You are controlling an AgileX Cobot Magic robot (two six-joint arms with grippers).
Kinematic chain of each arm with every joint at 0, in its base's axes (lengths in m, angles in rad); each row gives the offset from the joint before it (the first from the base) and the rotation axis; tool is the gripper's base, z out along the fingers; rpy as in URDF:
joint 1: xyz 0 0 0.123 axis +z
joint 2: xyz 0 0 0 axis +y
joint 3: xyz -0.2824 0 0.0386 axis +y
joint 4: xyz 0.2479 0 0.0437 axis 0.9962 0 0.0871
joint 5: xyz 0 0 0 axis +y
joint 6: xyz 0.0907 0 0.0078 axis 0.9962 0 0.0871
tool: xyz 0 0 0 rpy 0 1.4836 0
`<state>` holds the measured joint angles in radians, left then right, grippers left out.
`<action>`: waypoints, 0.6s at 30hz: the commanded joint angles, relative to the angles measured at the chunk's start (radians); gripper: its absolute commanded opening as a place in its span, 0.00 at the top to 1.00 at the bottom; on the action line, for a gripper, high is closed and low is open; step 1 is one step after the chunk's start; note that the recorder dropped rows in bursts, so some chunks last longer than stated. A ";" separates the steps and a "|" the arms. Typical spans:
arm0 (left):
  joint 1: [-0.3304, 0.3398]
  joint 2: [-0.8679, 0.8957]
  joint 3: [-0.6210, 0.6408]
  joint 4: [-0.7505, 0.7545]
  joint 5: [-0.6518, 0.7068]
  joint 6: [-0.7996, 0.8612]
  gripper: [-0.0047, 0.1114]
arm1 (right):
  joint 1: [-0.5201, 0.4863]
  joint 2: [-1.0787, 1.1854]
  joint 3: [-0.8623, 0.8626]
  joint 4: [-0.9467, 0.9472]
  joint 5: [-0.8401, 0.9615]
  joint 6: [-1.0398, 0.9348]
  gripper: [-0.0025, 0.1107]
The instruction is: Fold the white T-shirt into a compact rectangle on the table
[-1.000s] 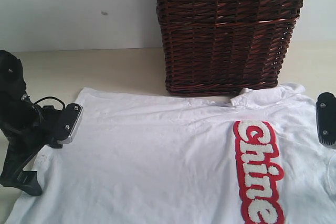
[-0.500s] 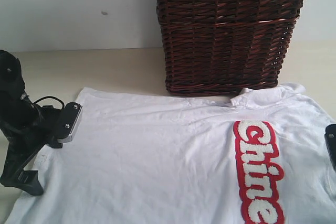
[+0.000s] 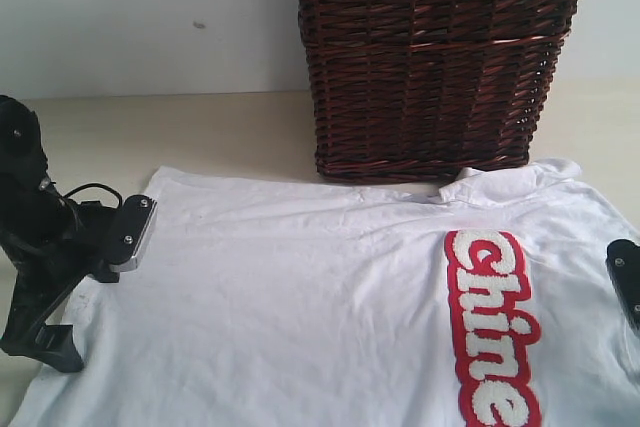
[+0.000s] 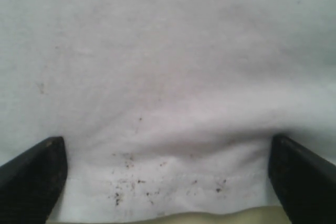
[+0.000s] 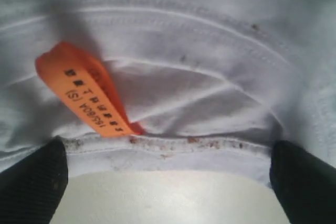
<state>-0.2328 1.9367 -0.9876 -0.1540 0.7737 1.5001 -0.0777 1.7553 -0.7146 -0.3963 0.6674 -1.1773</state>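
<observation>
Just in front of the dark wicker basket, the white T-shirt lies spread on the table, its red-outlined lettering facing up. The left gripper stands with jaws apart at the shirt's speckled hem, out beyond the basket's left side. The right gripper, jaws also apart, hangs over the neckline beside an orange label. Neither holds any cloth.

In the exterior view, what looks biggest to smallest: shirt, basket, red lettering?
1. white T-shirt
2. dark wicker basket
3. red-outlined lettering
The frame crops both shirt and basket, so their full sizes stay unseen.
</observation>
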 commanded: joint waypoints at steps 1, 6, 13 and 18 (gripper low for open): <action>0.002 0.039 0.034 -0.011 0.103 -0.011 0.05 | -0.009 0.036 -0.002 0.003 0.075 -0.013 0.05; 0.002 0.039 0.034 -0.013 0.089 -0.011 0.05 | -0.054 0.036 -0.011 0.056 0.100 -0.015 0.05; 0.002 0.039 0.034 -0.013 0.071 -0.011 0.05 | -0.054 0.036 -0.011 0.057 0.036 -0.123 0.05; 0.002 0.039 0.034 -0.013 0.071 -0.011 0.05 | -0.054 0.036 -0.011 0.051 0.036 -0.146 0.05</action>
<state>-0.2328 1.9367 -0.9876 -0.1547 0.7737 1.5001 -0.1271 1.7718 -0.7336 -0.3585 0.7179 -1.2897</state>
